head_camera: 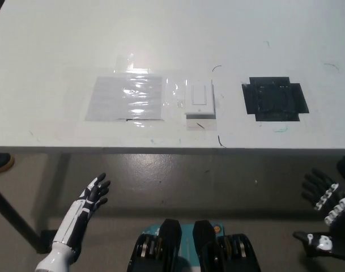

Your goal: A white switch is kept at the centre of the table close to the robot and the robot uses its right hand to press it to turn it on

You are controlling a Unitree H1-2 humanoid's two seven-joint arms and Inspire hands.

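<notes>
White counter is filling upper frame; grey concrete floor is showing below its near edge. Clear taped plastic sheet is lying left-centre, black tape patch on the right. White switch is sitting btwn them, near front edge, long axis running near-to-far. Left robot hand is resting below counter, lower left, open w/ fingers spread. Right robot hand is hanging low right, below counter, fingers apart, gripping nothing.

We see a matt white table with faint pen marks. The white switch looks like smooth plastic. Beside it, a clear glossy plastic sheet reflects glare. A patch of matt black tape looks slightly wrinkled.
</notes>
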